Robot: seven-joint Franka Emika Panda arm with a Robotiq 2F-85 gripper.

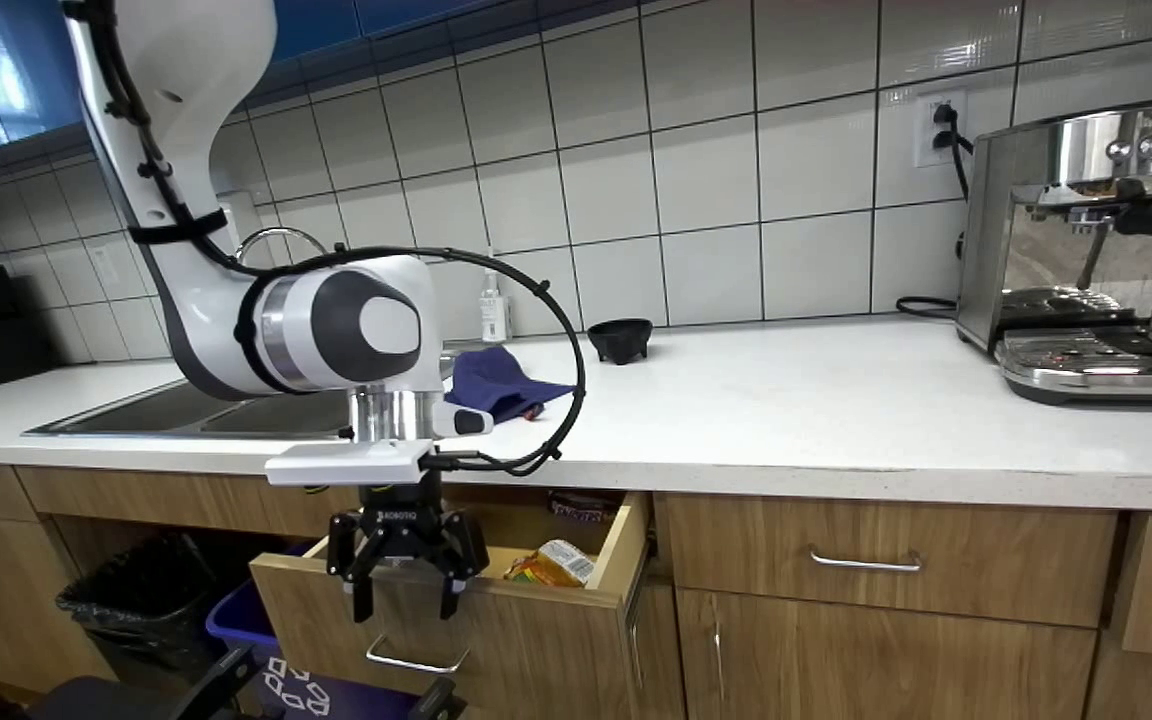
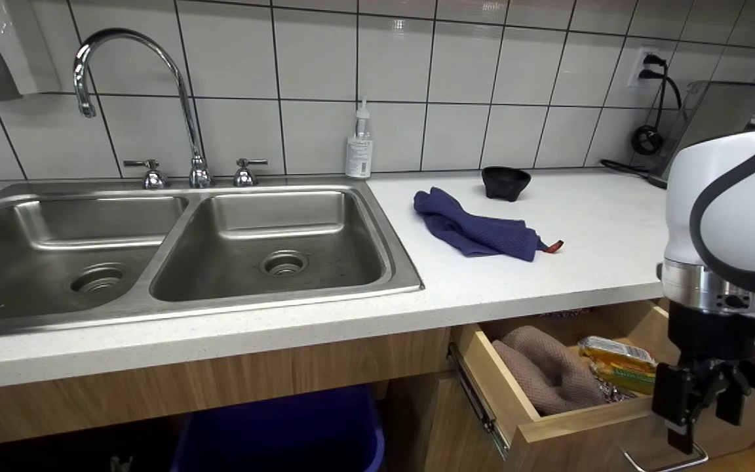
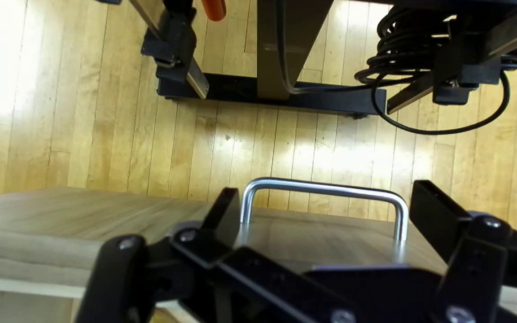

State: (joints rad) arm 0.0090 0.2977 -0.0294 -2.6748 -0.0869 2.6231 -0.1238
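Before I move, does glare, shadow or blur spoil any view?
Wrist view: white glare washes out patches of the pale yellow wooden floor; the light-brown wooden drawer front looks soft, but the bent silver metal handle reads clearly. In an exterior view, glare whitens part of the glossy blue upper cabinet, and the black bag-lined bin sinks into shadow.

Drawer [image 2: 499, 381] stands extended: near part accessible from above, far part roofed by tabletop [image 1: 816, 420]. Inside, brown cloth [image 2: 548, 370] at left and orange packet [image 2: 620, 364] at right take up room. End effector [image 1: 406, 602] spread wide; handle [image 3: 326, 188] sits within its gap, wrist view. Tabletop lane between black footed bowl [image 1: 621, 340] and espresso machine [image 1: 1101, 250].
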